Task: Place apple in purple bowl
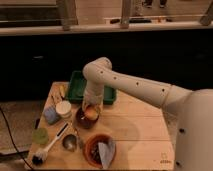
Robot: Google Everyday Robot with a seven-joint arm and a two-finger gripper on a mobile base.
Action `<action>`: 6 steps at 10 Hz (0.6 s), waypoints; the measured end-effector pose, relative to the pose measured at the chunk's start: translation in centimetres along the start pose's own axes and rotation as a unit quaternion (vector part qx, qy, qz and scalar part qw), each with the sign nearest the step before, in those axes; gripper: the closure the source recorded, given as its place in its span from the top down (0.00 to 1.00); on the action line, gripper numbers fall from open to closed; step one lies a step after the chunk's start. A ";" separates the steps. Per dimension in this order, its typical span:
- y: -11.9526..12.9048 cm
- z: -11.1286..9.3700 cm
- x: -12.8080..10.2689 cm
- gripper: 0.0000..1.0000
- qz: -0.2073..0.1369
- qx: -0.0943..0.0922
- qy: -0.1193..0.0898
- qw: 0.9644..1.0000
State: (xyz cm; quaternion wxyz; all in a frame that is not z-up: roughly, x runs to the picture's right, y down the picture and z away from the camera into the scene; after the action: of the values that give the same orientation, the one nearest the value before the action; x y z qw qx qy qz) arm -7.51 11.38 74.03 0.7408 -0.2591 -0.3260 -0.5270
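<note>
Claw (91,107), closed on the apple (90,113), directly above the bowl (81,122): lower it centrally, then open only once the fruit is below the rim.

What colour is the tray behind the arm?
Green, camera view; gripper holds apple over bowl.

Colours I see on my pale wood table (145,127): mostly warm.
My white arm (135,87) ends in a pale tool (90,107) over the dark purple bowl (80,122), at the orange-yellow apple (90,114); green tray (76,92) behind, orange-brown bowl (91,150) holding grey-blue cloth (106,152).
</note>
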 end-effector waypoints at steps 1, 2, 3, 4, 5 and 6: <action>-0.4 0.2 -0.1 0.00 -0.005 0.000 -0.004 1.000; -0.5 0.3 -0.1 0.00 -0.008 0.001 -0.006 1.000; -0.6 0.4 -0.1 0.00 -0.011 0.001 -0.008 1.000; -0.8 0.5 -0.1 0.00 -0.014 0.001 -0.011 1.000; -1.0 0.7 -0.2 0.00 -0.019 0.002 -0.014 1.000; -1.2 0.8 -0.2 0.00 -0.023 0.003 -0.017 1.000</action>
State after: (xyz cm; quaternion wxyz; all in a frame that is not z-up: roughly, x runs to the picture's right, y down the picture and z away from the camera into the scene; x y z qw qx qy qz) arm -8.85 11.75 74.45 0.7236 -0.2586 -0.3460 -0.5383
